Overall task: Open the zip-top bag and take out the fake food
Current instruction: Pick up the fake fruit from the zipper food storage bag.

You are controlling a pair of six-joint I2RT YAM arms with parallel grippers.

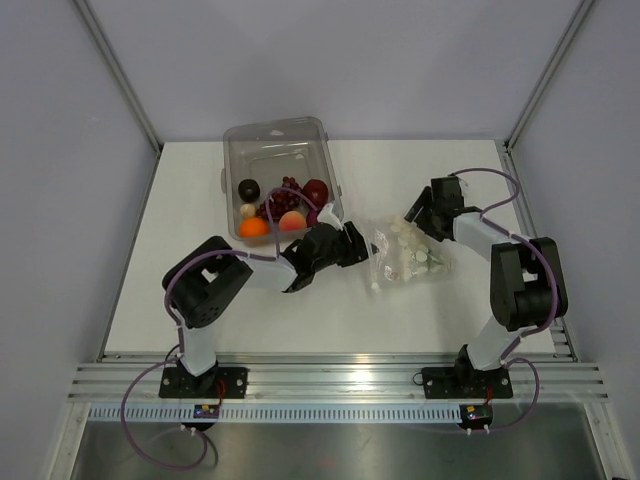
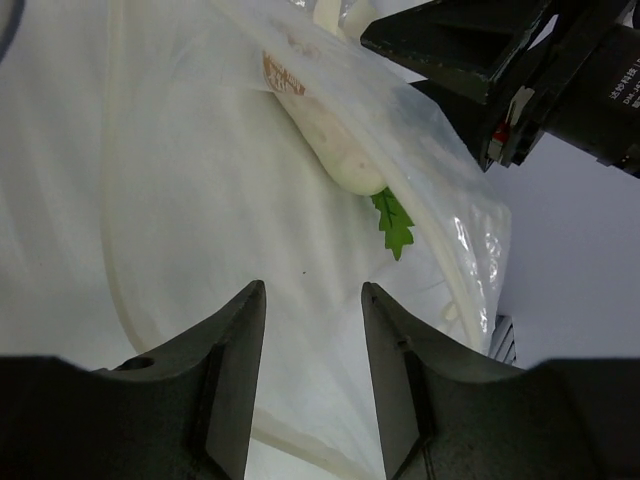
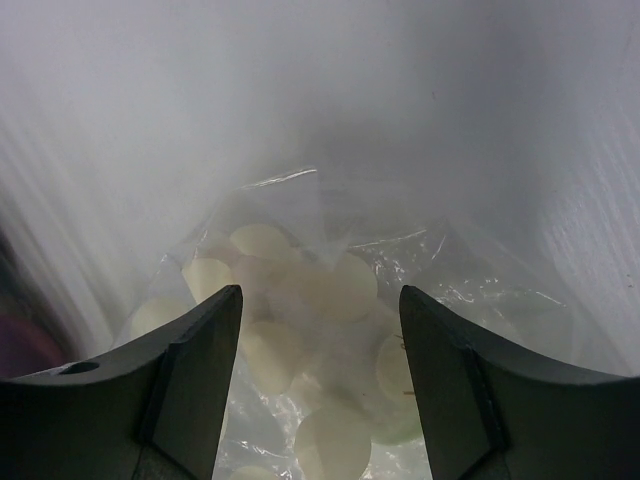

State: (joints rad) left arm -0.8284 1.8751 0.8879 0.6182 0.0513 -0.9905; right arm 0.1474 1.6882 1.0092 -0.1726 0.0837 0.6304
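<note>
Nearest the lens in each wrist view, the fingers are seen spread. The left gripper [image 2: 312, 300] has bag film lying beyond its gap, with nothing pinched. The right gripper [image 3: 320, 300] is held open over the dotted film and likewise clamps nothing.

On the desk [image 1: 190, 210], the rigid clear bin [image 1: 275, 132] is placed toward the far side, left of centre. The zip-top bag [image 1: 408, 255] is laid right of centre, between the two grippers, near the bin's near right corner but apart from it. Most of the fake food [image 1: 280, 205] is grouped in the near end of the bin: orange, peach, dark red and grape pieces. One white piece [image 2: 335, 150] with a green leaf [image 2: 393, 222] is seen inside the bag.

The removal step is judged to be well advanced, with at least this one piece to be taken out. Whether the bag's mouth is parted cannot be told, as the film is blurred and the printed dots mask what lies under them.

For the next move, each pair of fingers is to be closed on its own side of the bag. Only one layer of the thin, slippery film should be taken by each. The mouth can then be drawn apart, and the white piece shaken or lifted out.
</note>
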